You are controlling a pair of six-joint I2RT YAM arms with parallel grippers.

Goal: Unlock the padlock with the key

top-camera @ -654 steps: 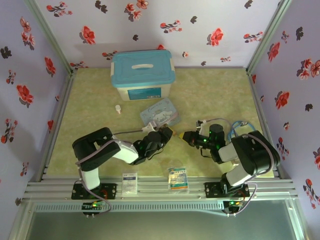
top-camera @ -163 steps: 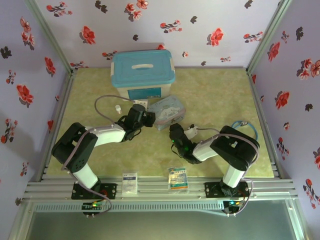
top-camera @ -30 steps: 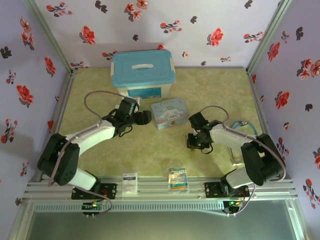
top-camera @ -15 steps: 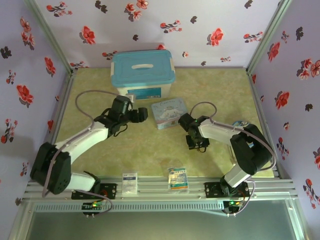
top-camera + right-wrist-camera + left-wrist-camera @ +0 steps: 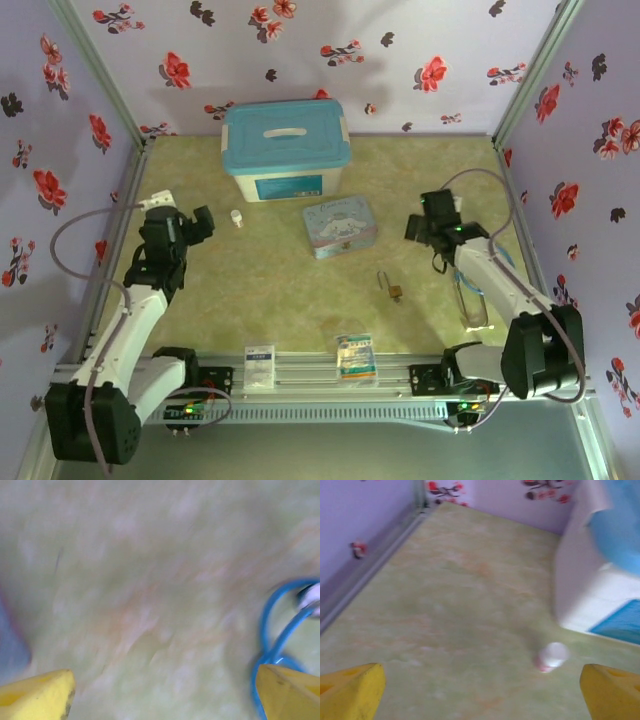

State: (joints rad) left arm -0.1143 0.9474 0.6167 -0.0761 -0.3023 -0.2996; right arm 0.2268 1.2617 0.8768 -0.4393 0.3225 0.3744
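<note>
Two grippers we see spread wide, empty, left gripper (image 5: pixel 481 689) well left of pale blue cartoon-printed tin (image 5: pixel 340 226), right gripper (image 5: pixel 165 694) right of it, small brass-gold silvery-shackled padlock (image 5: pixel 394 290) near its front-right corner.

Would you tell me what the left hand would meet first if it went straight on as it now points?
Probably the small white bottle, ahead on the table and slightly right of the midline of the open left hand. The blue-lidded box stands beyond it; depth is unclear.
</note>
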